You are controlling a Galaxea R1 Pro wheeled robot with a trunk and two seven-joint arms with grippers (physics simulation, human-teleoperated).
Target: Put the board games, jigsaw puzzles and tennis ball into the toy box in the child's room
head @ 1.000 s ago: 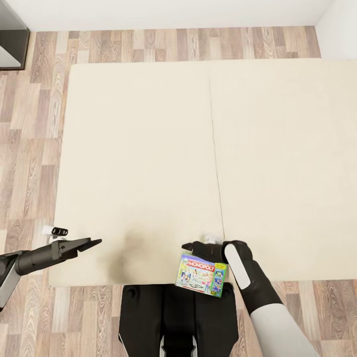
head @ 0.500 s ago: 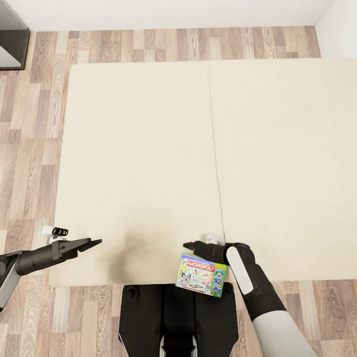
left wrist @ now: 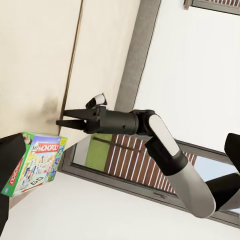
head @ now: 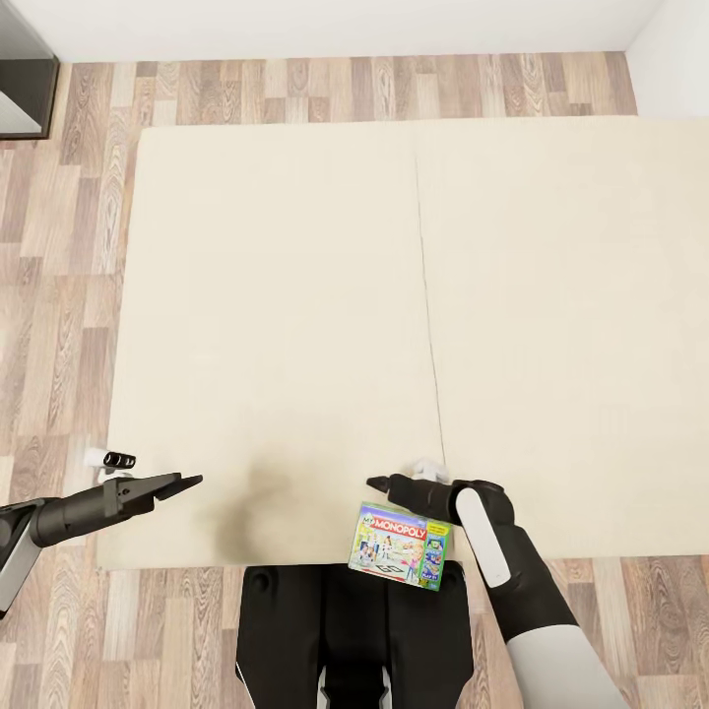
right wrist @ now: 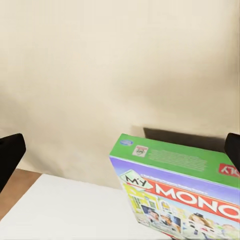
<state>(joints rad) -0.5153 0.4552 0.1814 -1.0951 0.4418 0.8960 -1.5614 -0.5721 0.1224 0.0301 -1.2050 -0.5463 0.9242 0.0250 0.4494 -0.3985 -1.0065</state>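
Note:
The Monopoly board game [head: 399,545] lies flat at the near edge of the cream bed [head: 295,295], partly overhanging it. My right gripper [head: 375,483] hovers just beyond the carton's far edge, pointing left, open and empty. In the right wrist view its dark fingers [right wrist: 9,154] stand wide apart, with the carton [right wrist: 180,190] lying between and ahead of them. The left wrist view shows the carton [left wrist: 35,162] and the right gripper [left wrist: 62,119] above it. My left gripper [head: 189,483] hangs over the bed's near left part, open and holding nothing.
Wood-plank floor [head: 59,246] surrounds the bed. The small white and black object [head: 110,458] by the bed's left corner is the camera on my left gripper. A dark shelf unit [head: 22,84] stands at the far left, the white wall [head: 345,25] behind. My base [head: 335,630] stands against the bed's near edge.
My right arm has drawn slightly to the right and its gripper tip has shifted a little away from the carton. The carton and the left arm have not moved.

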